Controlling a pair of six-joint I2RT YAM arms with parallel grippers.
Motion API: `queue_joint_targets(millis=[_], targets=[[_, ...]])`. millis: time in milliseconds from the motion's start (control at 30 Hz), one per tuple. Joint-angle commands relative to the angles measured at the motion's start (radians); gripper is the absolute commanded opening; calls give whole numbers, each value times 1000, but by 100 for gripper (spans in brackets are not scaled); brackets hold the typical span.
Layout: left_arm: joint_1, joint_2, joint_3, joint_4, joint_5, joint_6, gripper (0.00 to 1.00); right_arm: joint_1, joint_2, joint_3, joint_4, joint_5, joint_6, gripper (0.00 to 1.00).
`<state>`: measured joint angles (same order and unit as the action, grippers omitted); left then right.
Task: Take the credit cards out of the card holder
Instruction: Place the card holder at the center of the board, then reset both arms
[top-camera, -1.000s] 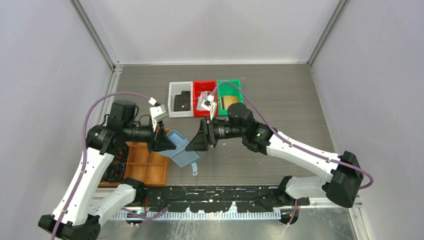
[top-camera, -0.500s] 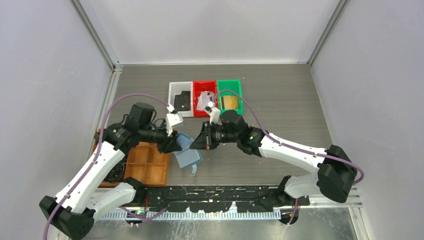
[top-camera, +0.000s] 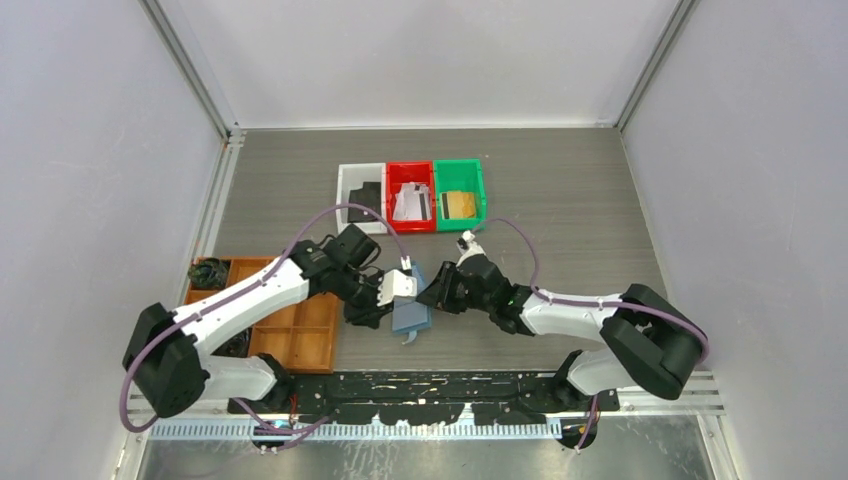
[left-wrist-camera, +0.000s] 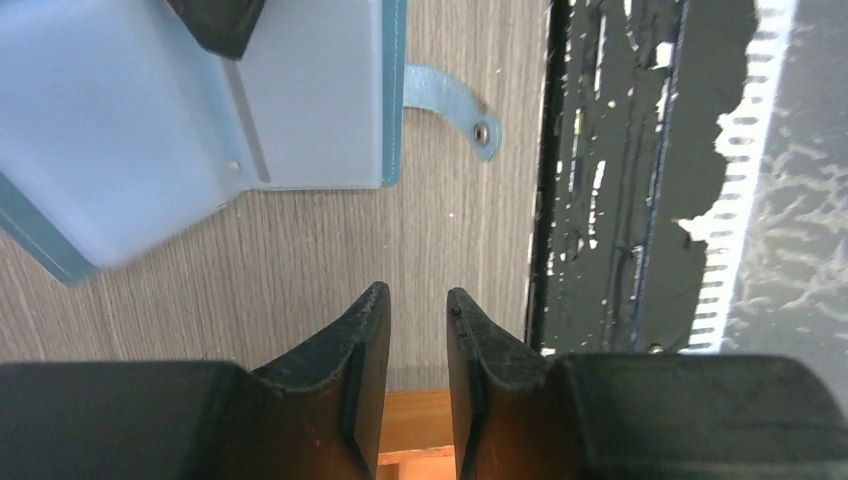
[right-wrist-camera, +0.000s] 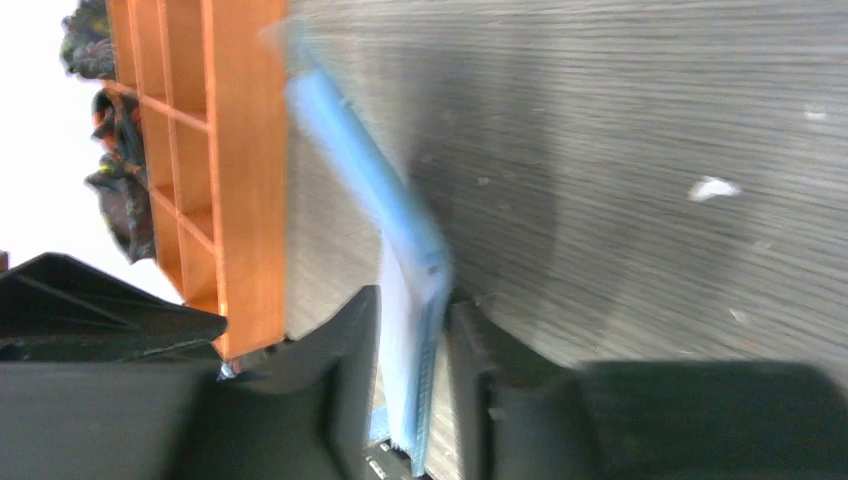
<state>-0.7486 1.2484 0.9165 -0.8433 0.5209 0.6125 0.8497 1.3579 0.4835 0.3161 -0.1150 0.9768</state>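
My right gripper (right-wrist-camera: 412, 300) is opening around the edge of the blue holder (top-camera: 411, 312), which sits on the desk (top-camera: 560, 220) just beside the orange tray (top-camera: 300, 330). My left gripper (left-wrist-camera: 415, 295) is barely ajar and empty, near the holder. Cards (top-camera: 412, 203) lie in the bins (top-camera: 343, 190).

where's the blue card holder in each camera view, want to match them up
top external: the card holder sits low centre, between the two arm tips.
left wrist: it fills the top left corner, with its tab sticking out to the right.
right wrist: it is at the centre, seen edge-on, with its lower end between the fingers of the right gripper.
shared landmark: the orange tray shows in all three, as a sliver at the bottom of the left wrist view and at upper left of the right wrist view.
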Motion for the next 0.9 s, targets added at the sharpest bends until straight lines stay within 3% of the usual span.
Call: queue_joint_targets(millis=[0, 167, 200, 267, 300, 333, 467, 567, 767, 867], targets=[[-3, 39, 50, 51, -52, 74, 27, 3, -47, -66, 78, 175, 5, 49], [17, 105, 196, -73, -164, -22, 36, -4, -261, -79, -211, 293, -59, 74], [39, 121, 232, -98, -178, -60, 43, -11, -310, -70, -291, 310, -68, 79], [108, 148, 303, -141, -191, -148, 73, -23, -410, -42, -409, 366, -89, 96], [144, 156, 335, -155, -199, -188, 89, -27, -454, -21, -468, 412, -104, 99], [192, 161, 363, -166, -213, -222, 98, -28, -498, 7, -520, 466, -124, 99], [366, 134, 434, -171, -203, -318, 100, -29, -606, 125, -685, 785, -250, 99], [519, 84, 407, -122, -142, -346, 100, -70, -652, 163, -708, 1012, -313, 99], [758, -18, 212, 166, -91, -394, 100, -385, -657, 152, -726, 946, -248, 100], [837, -6, 128, 311, -106, -449, 100, -473, -639, 94, -669, 991, -231, 100]])
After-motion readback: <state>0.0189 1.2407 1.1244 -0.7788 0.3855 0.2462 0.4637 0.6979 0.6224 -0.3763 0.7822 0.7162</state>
